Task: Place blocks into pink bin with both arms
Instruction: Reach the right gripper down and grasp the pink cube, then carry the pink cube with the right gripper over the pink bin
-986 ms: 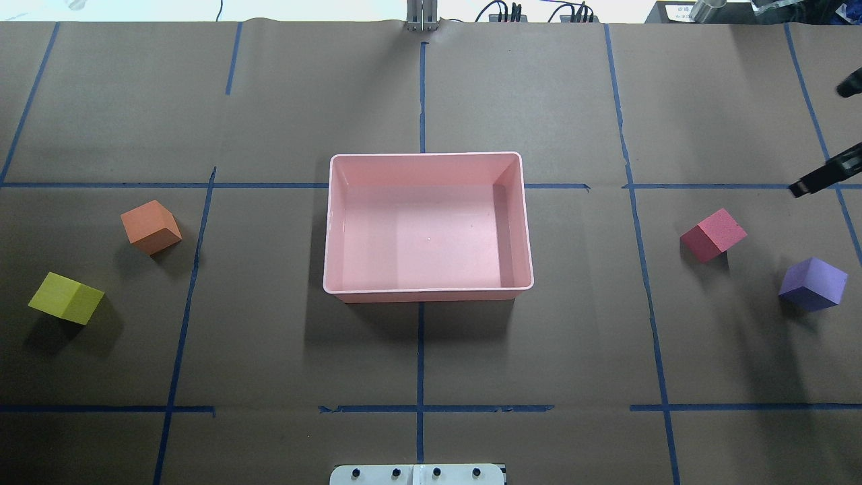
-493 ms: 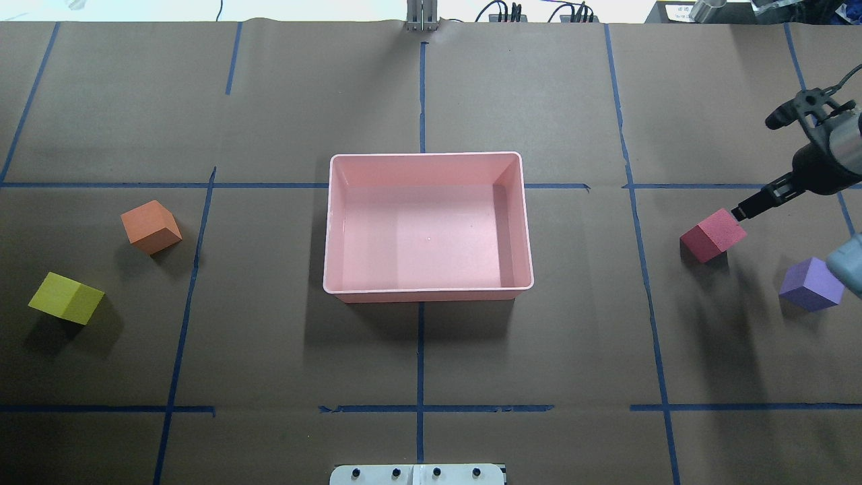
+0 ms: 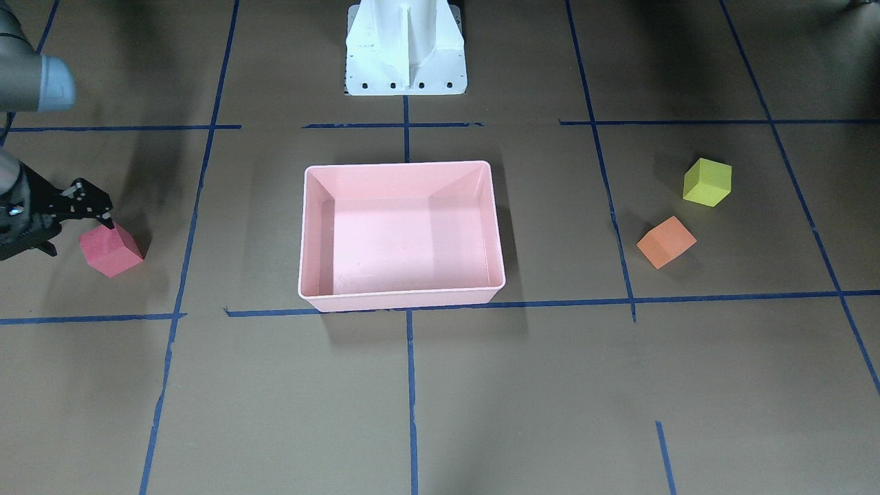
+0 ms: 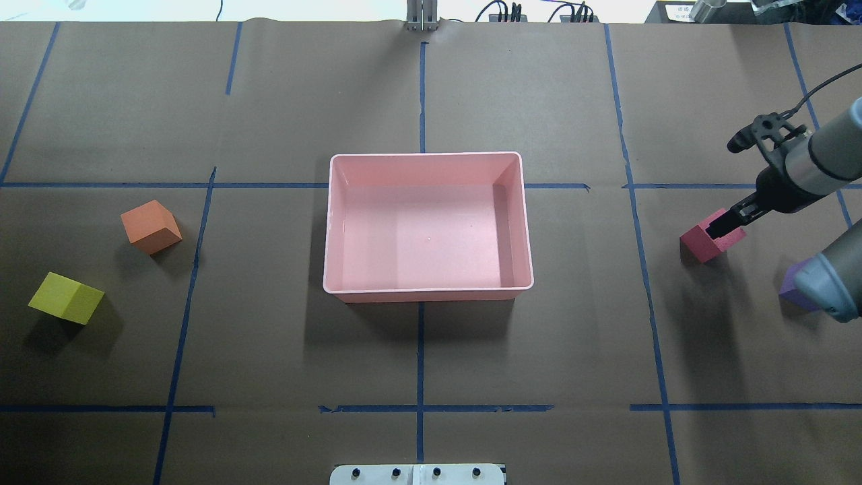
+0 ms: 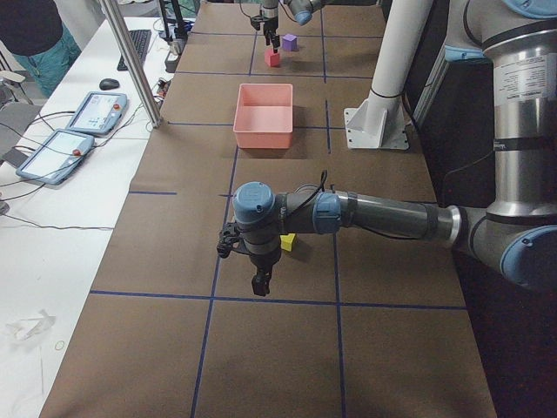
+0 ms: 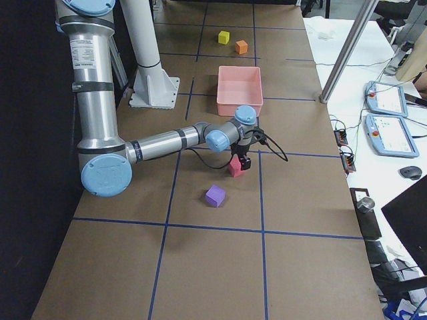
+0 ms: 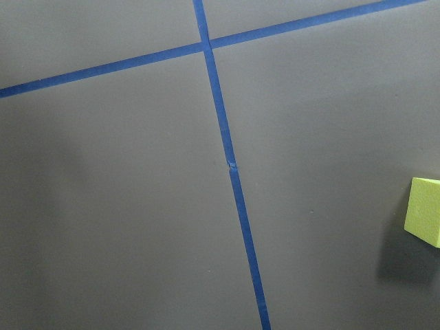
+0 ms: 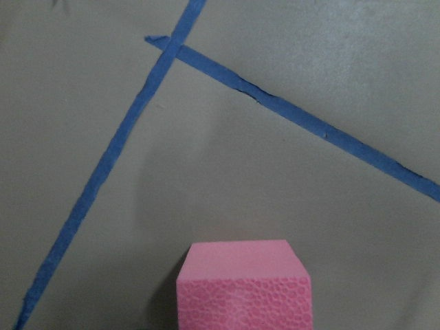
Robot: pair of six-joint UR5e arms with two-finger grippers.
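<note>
The pink bin (image 4: pixel 427 291) sits at the table's centre with nothing in it, also in the front view (image 3: pixel 402 297). The red-pink block (image 4: pixel 700 245) lies to its right. My right gripper (image 4: pixel 722 228) hangs over that block's far top edge; in the front view (image 3: pixel 74 234) its jaws stand apart. The block fills the bottom of the right wrist view (image 8: pixel 244 289). The purple block (image 4: pixel 791 284) is half hidden by my right elbow. The orange block (image 4: pixel 150 227) and yellow-green block (image 4: pixel 65 298) lie at left. My left gripper (image 5: pixel 259 283) shows only in the left side view, beside the yellow-green block (image 7: pixel 426 210); I cannot tell whether it is open or closed.
The white pedestal base (image 3: pixel 405 48) stands at the robot's edge behind the bin. Blue tape lines cross the brown paper. A side table with tablets (image 5: pixel 87 113) and a metal post (image 5: pixel 130 61) runs along the operators' side.
My right arm came in from the right edge and moved left and down onto the red-pink block. Its elbow now covers part of the purple block. The blocks and bin have not moved.
</note>
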